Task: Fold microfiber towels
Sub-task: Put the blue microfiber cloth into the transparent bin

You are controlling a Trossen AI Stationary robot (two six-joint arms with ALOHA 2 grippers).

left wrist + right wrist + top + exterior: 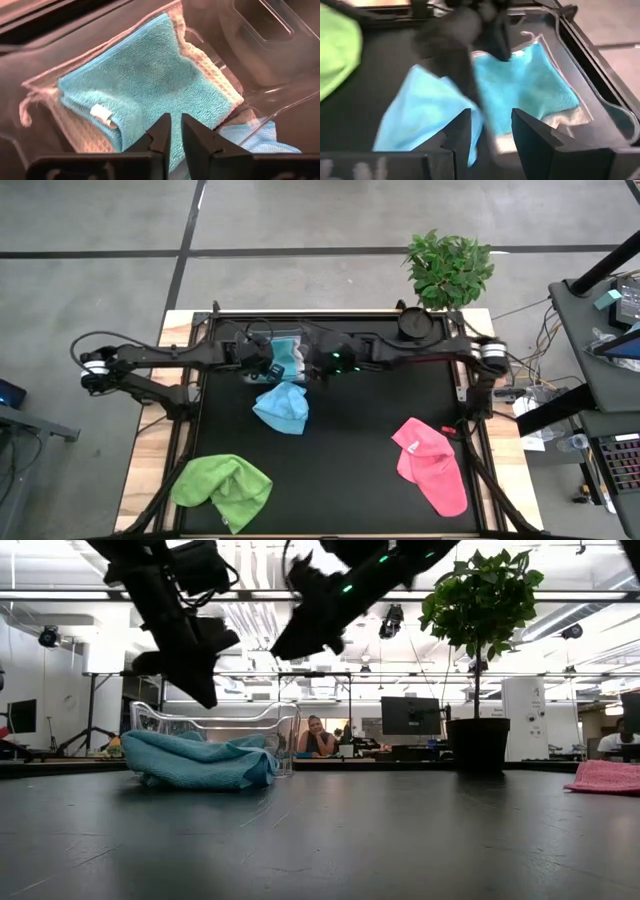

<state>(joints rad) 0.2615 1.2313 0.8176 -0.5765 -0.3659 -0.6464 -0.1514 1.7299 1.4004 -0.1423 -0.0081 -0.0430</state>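
On the desk (340, 440), the lime green towel (222, 488) lies crumpled at the near left corner. At the far edge, the left gripper (272, 367) hangs over the clear tub (287, 352), its fingers nearly together and holding nothing. In the tub a folded light blue towel (145, 85) lies on a pale grey-white one (207, 65); its white tag (101, 114) shows no readable writing. A second light blue towel (283, 408) lies just in front. The right gripper (318, 364), beside the tub, stands parted and empty. The pink towel (430, 462) lies at the right.
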